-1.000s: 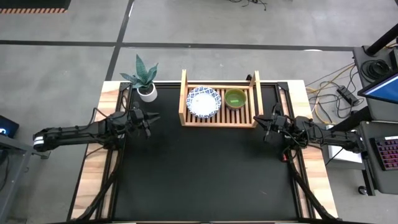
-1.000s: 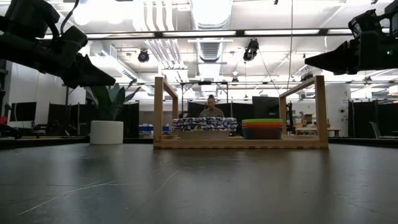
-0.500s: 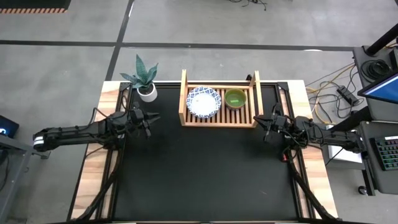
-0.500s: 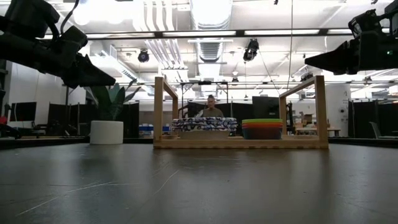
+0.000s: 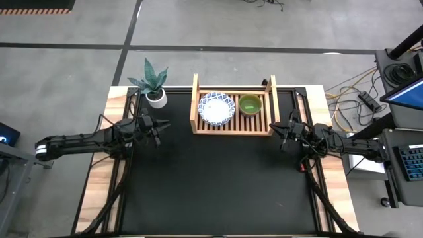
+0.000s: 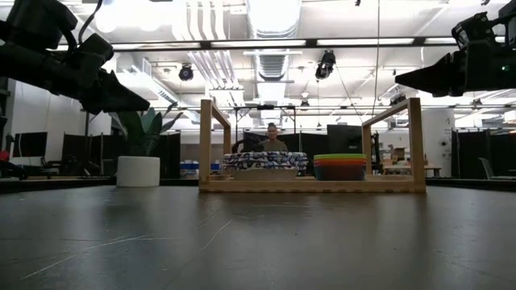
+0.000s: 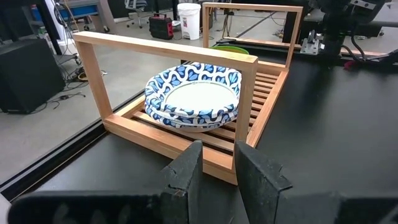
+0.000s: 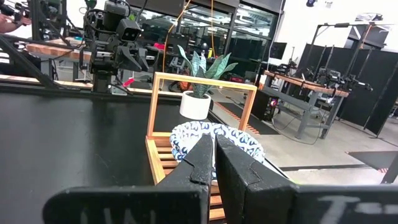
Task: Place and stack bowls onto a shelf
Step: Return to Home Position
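Note:
The wooden slatted shelf (image 5: 232, 106) stands at the table's far middle. On its slats rests a stack of white bowls with blue patterned rims (image 5: 216, 108) (image 7: 194, 98). Beside it, toward the right, sits a stack of plain plastic bowls with the green one on top (image 5: 250, 104) (image 6: 339, 167). My left gripper (image 5: 158, 128) (image 7: 217, 155) hovers above the table left of the shelf, fingers a narrow gap apart, holding nothing. My right gripper (image 5: 283, 136) (image 8: 214, 149) hovers right of the shelf's near corner, shut and empty.
A small white pot with a spiky green plant (image 5: 156, 96) (image 6: 138, 171) stands at the far left, just beyond my left gripper. The black table top (image 5: 218, 178) spreads bare in front of the shelf. A person (image 6: 274, 138) shows in the room behind the shelf.

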